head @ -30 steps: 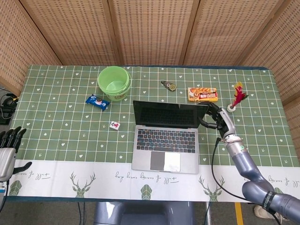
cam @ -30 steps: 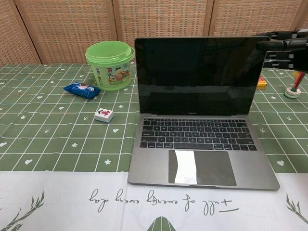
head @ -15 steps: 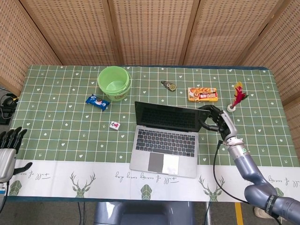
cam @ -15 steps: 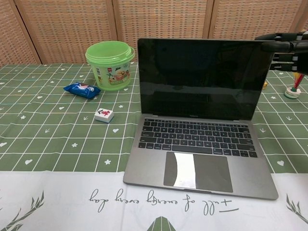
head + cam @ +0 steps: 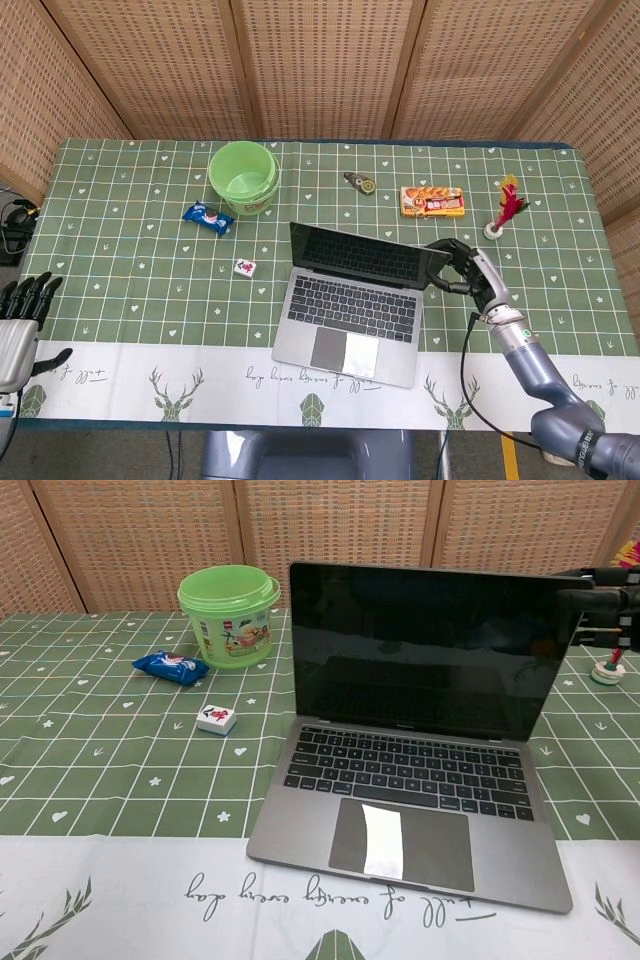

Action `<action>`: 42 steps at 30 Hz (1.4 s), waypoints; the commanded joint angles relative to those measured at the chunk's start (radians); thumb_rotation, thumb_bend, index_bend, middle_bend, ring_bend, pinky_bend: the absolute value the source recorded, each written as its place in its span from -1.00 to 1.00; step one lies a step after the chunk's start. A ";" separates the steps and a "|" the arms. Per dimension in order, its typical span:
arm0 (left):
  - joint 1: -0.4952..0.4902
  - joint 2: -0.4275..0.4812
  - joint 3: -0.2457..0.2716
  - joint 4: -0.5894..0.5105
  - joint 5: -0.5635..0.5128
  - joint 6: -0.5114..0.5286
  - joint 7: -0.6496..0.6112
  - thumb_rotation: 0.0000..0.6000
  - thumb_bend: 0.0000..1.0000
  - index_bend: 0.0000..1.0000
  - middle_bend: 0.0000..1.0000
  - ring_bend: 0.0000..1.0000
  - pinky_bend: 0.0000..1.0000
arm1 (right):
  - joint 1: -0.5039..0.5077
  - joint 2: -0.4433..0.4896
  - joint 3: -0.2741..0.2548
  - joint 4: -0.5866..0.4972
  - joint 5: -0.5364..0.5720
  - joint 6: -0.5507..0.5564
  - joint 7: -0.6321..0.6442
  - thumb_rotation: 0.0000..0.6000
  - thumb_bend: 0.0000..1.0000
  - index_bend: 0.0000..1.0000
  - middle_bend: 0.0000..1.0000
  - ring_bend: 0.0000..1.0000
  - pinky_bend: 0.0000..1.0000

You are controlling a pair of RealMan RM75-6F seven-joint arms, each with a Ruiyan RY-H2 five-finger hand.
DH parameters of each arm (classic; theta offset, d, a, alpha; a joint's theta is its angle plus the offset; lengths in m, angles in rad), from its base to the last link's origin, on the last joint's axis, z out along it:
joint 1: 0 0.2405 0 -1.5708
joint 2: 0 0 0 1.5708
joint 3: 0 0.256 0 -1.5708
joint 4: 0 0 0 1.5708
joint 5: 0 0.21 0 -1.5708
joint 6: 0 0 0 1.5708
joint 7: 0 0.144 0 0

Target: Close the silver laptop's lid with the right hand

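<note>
While fingers (image 5: 447, 268) are curled on the lid's (image 5: 362, 255) right corner, the laptop (image 5: 350, 312) could be dragged sideways or closed.

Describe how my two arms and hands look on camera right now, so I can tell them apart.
The right hand is black with dark fingers, on a silver wrist and a blue-grey arm; a thin black cable loops down beside it. The left hand at the left edge has black fingers and a pale grey palm. No markings are readable.
</note>
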 commanded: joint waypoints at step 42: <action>0.001 0.004 0.014 -0.010 0.033 0.004 0.008 1.00 -0.90 -1.00 -1.00 -1.00 -1.00 | 0.099 0.141 -0.259 -0.054 -0.353 0.073 0.265 0.90 -0.34 -0.05 -0.07 -0.23 -0.32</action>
